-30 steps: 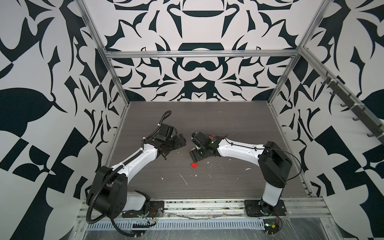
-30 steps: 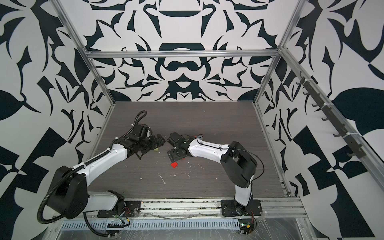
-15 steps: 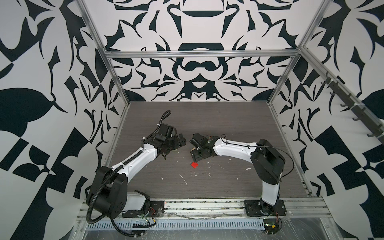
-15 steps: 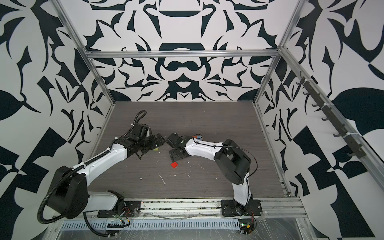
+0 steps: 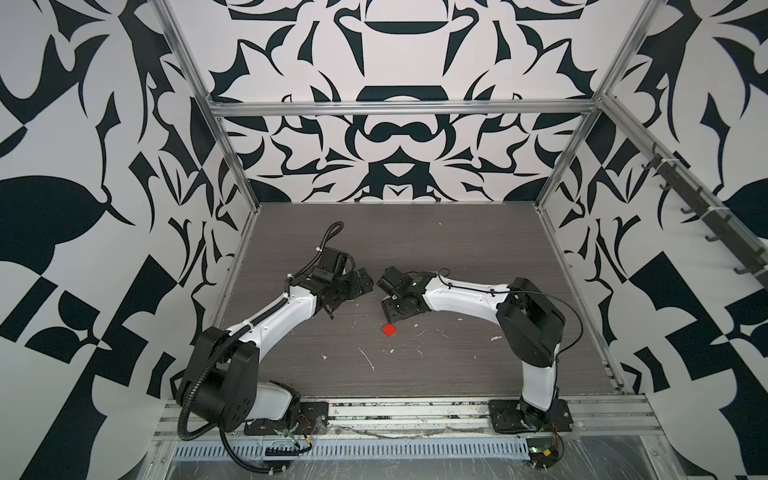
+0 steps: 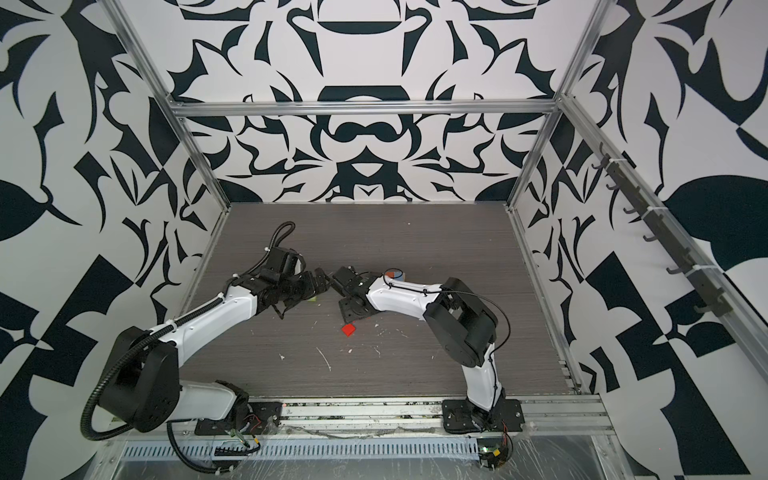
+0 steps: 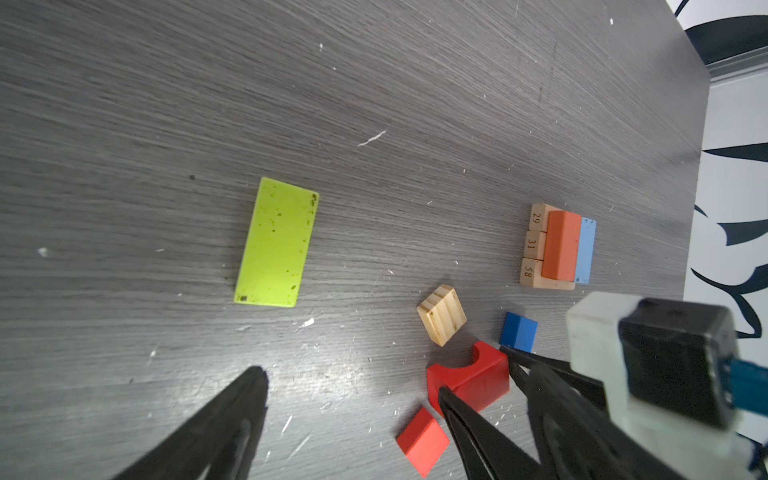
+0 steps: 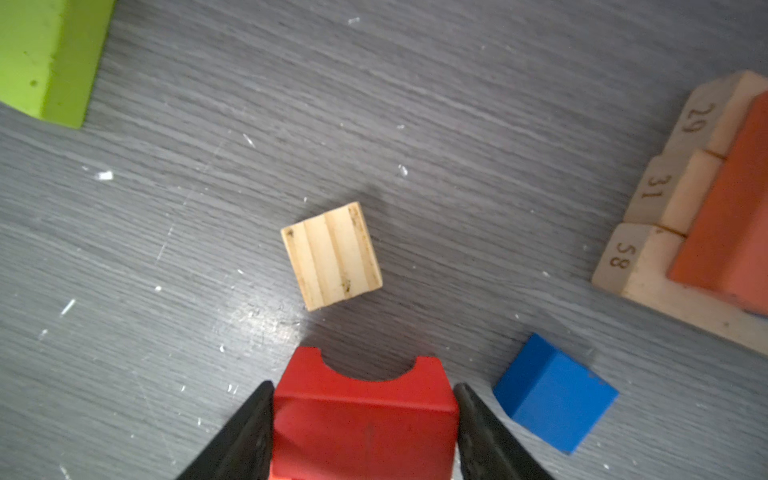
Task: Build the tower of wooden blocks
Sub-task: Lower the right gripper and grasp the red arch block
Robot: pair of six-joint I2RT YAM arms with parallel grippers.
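Note:
My right gripper (image 8: 361,390) is shut on a red arch block (image 8: 363,419) resting on the table, one finger flat against each side. The same block (image 7: 469,380) shows in the left wrist view between those fingers. The tower (image 7: 559,245) is a low stepped pile: numbered tan blocks below, an orange oblong and a light blue one on top. A tan cube (image 8: 332,255), a dark blue cube (image 8: 555,392), a lime green slab (image 7: 276,243) and a red flat square (image 5: 389,330) lie loose. My left gripper (image 7: 374,386) is open and empty, tip to tip with the right gripper (image 5: 382,284).
Both arms meet at mid-table, left gripper (image 5: 365,282) facing the right one. The dark wood-grain table (image 5: 415,241) carries white scuffs and crumbs near the front. Patterned walls and metal frame rails close it in on three sides.
The right gripper's jaws have narrowed onto the red arch block, and the right arm has shifted slightly back and left. The left arm has moved only slightly.

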